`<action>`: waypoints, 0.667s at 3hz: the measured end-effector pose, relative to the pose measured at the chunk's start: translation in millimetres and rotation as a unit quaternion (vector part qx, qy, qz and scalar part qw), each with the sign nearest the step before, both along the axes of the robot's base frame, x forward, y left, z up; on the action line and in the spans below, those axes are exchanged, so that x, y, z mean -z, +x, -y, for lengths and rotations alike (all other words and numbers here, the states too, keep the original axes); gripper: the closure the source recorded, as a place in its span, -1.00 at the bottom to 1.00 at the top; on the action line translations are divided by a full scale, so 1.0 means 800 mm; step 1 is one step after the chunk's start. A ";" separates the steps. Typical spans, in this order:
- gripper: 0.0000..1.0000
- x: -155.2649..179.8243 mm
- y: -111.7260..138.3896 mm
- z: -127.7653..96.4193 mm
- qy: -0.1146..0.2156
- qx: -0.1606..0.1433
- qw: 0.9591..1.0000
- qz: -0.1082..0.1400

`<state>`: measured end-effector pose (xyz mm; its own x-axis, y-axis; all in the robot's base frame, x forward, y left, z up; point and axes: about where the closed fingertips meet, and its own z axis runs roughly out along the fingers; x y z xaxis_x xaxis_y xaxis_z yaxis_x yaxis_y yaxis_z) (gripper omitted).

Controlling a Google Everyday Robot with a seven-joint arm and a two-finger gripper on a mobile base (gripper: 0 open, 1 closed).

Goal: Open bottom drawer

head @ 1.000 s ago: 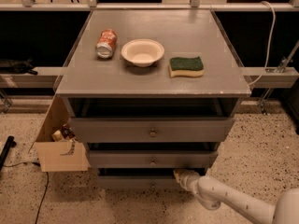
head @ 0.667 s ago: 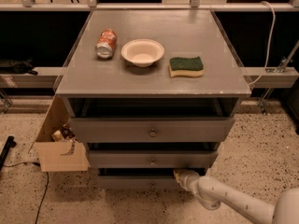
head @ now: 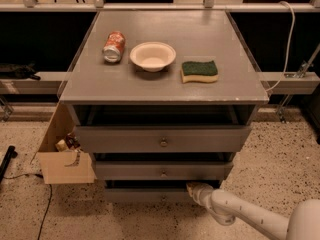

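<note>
Lowest of three grey fronts, just above the floor: the bottom drawer (head: 145,195), with a dark gap over it. At the right end of its upper edge, the gripper (head: 192,188) (open or closed, cannot tell), on an arm (head: 240,213) from the near right. On the cabinet top (head: 165,86): can (head: 113,46), bowl (head: 152,56), sponge (head: 199,71).

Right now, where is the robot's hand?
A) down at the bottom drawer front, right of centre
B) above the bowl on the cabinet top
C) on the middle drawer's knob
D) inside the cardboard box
A: the hand sits low at the upper edge of the bottom drawer, right of centre.
</note>
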<state>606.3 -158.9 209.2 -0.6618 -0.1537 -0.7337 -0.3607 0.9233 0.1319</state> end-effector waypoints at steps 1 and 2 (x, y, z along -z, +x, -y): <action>0.68 0.000 0.000 0.000 0.000 0.000 1.000 0.000; 0.82 0.000 0.000 0.000 0.000 0.000 1.000 0.000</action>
<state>606.3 -158.9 209.2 -0.6618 -0.1538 -0.7337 -0.3608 0.9233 0.1319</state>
